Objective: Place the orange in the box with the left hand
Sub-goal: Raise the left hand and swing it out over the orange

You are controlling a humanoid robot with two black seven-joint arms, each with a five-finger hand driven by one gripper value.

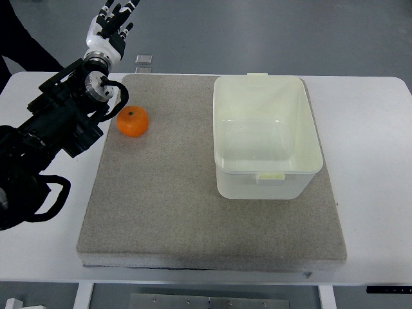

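While the left hand (111, 27) hung past the far left corner of the mat, its white-and-black fingers (126, 11) were spread and held nothing. Its black arm (51, 132) crossed the left edge of a white table (376, 161). On that table lay a grey, felt-like mat (193, 212), thick enough to show a darker foam edge along its near side. The orange (132, 121) sat on the mat near its far left corner, just beside the arm's wrist joint, well apart from the box (266, 135). That box, a translucent pale plastic bin, stood open and upright on the mat's right half. Beyond the table stretched a smooth grey floor (270, 32), with a small clear object (143, 60) at the table's far edge.
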